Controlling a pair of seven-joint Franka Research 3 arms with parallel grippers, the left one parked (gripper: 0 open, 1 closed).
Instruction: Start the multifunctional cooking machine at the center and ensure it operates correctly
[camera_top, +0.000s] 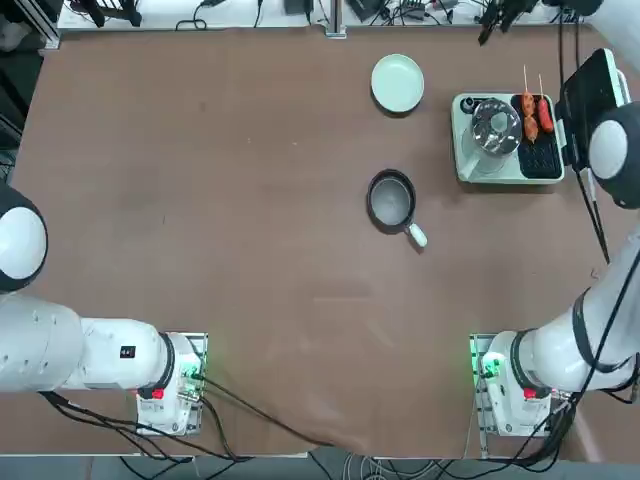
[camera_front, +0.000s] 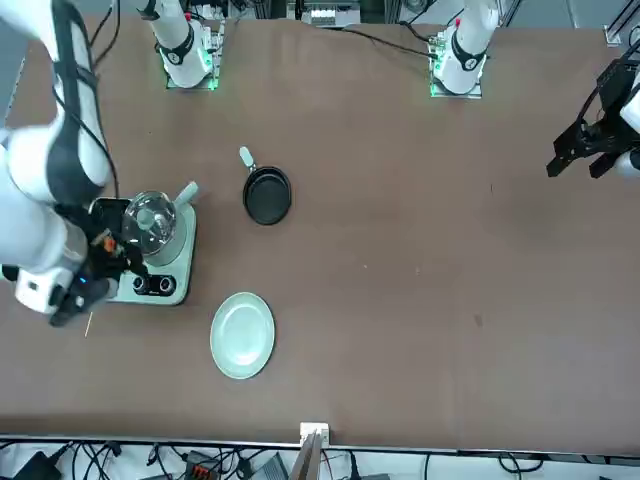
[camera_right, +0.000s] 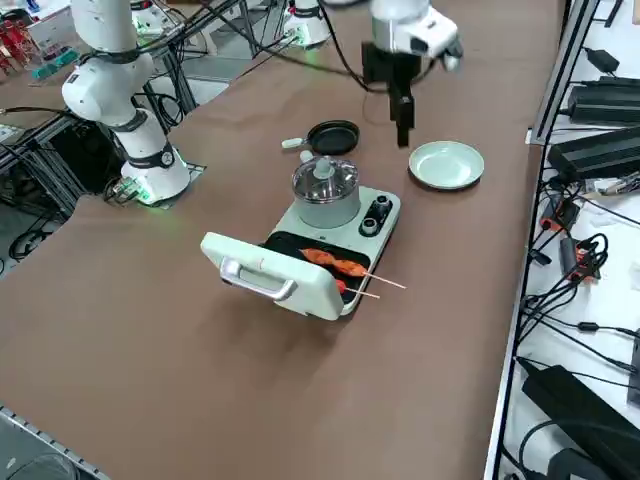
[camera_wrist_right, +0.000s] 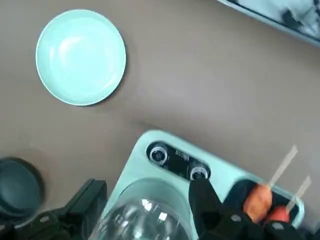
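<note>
Where we find the multifunctional cooking machine (camera_top: 508, 165): upper right of the top view, on the brown worktop (camera_top: 200, 200), well off its middle.
Machine layout: we see a glass-lidded pot (camera_top: 495, 126) beside a black grill plate (camera_top: 541, 158), and the hinged lid (camera_right: 270, 272) stands open at the far end from the controls.
On the grill: two skewered sausages (camera_top: 536, 113).
Controls: two dark knobs (camera_wrist_right: 158, 153) sit side by side on the mint front strip.
Right hand (camera_right: 403, 130): it hangs in the air over the knob end of the machine, fingers spread. In the wrist view one fingertip (camera_wrist_right: 200, 192) lies next to a knob, but they do not touch.
Other things: a pale green plate (camera_top: 397, 82) and a small black frying pan (camera_top: 390, 198) lie left of the machine in the top view, apart from it.
</note>
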